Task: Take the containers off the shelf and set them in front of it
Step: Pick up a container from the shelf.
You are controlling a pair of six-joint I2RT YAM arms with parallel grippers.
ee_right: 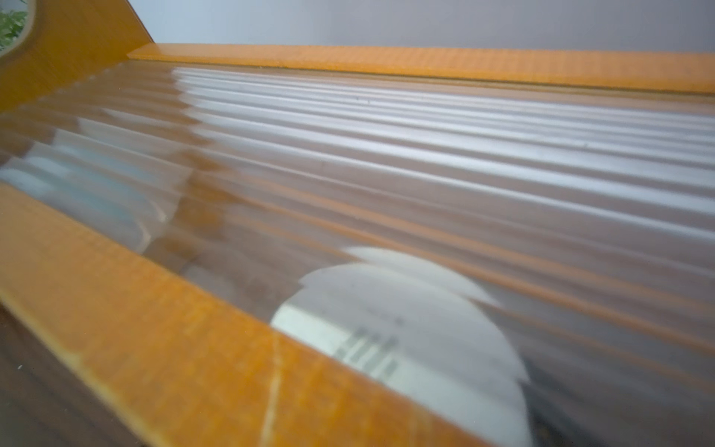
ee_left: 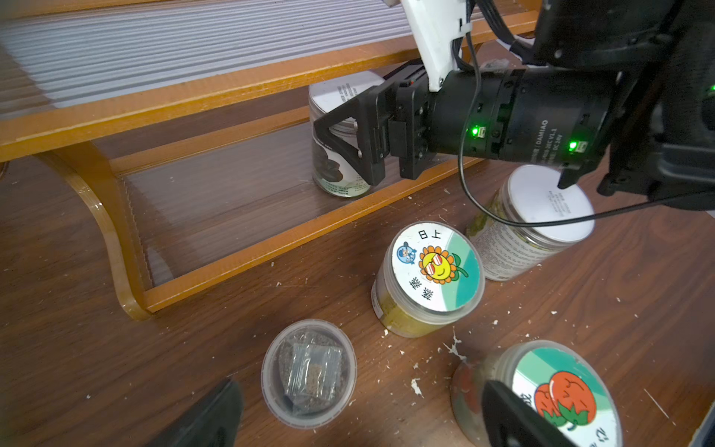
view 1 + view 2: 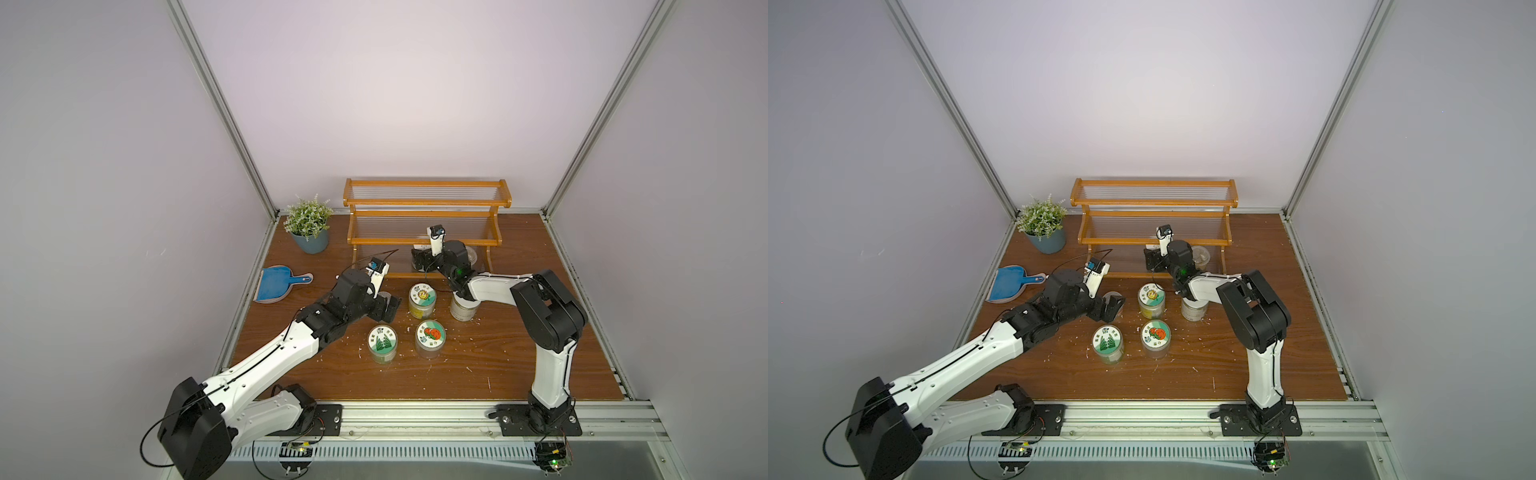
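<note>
My right claw point(image 3: 419, 259): inside the bottom tier of the orange-brown wooden stepped shelf point(image 3: 426, 203), jaws astride a clear jar with a plain white lid point(image 2: 340, 93); grip unconfirmed, I cannot tell. My left claw point(image 3: 386, 308): spread wide above a small clear-lidded tub point(image 2: 308, 371) on the brown wooden counter point(image 3: 498, 365). Mid-counter, before the shelf, also stand a sunflower-lidded jar point(image 3: 422, 296), green-pictured jar point(image 3: 382, 337), orange-pictured jar point(image 3: 431, 333) and second white-lidded jar point(image 3: 464, 312). Another clear tub point(image 3: 471, 255) sits on that tier, toward the counter's right edge. I judge five down, two left.

The brown table point(image 3: 498, 365) bears the shelf point(image 3: 424, 203), a plant pot point(image 3: 310, 242), a blue dustpan point(image 3: 275, 286) and five containers point(image 3: 422, 297).
</note>
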